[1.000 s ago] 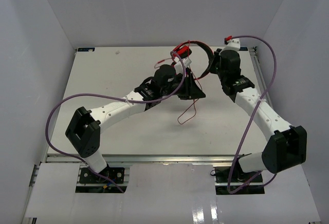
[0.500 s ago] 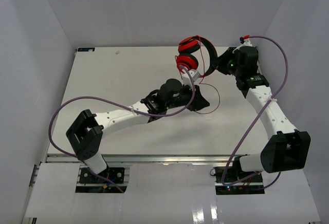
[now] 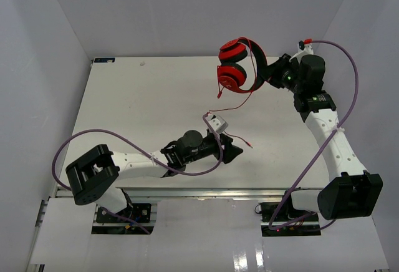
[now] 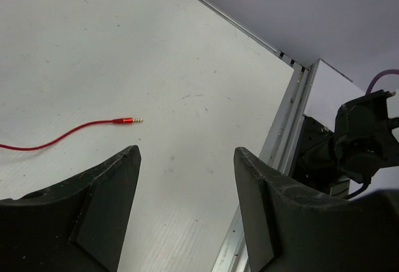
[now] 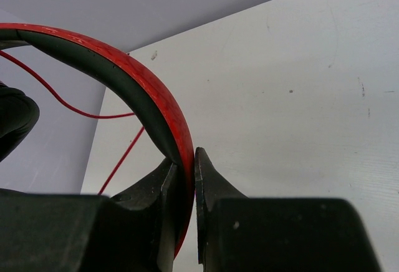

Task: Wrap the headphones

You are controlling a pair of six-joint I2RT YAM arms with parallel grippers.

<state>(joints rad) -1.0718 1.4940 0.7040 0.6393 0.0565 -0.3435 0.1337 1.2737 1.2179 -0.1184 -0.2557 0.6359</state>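
Right gripper (image 3: 272, 72) (image 5: 185, 160): fingers pressed onto the red-and-black headband of the red over-ear headphones (image 3: 240, 66) (image 5: 143, 91), pinching it edge-on with the band arching up and left out of the right wrist view. In the top view it sits in the upper right of the frame. It has moved a little further up and right than 0.5 s ago.

The headphones went with it. The ear cups now show against the white table (image 3: 137, 110), with only the top of the upper one above its far edge, higher in the frame than before.

Left gripper (image 3: 232, 153) (image 4: 187, 153): fingers spread, nothing between them, only bare table (image 4: 187, 66) under the gap. It has pulled back since the earlier frame, from mid-table just below the ear cups to the lower centre of the frame, near the front rail.

Thin red cable (image 3: 234, 102) (image 4: 62, 136): drops from the ear cups down-left, then passes the white camera block (image 3: 216, 122) on the left wrist. Cannot tell if it touches the block. From there it runs right in the air above the table. The earlier loop to the right of the left gripper is gone and the run is now drawn out. The gold-tipped plug (image 3: 250, 145) (image 4: 128, 120) sticks out in the air above the table just beyond the left fingertips, apart from them.
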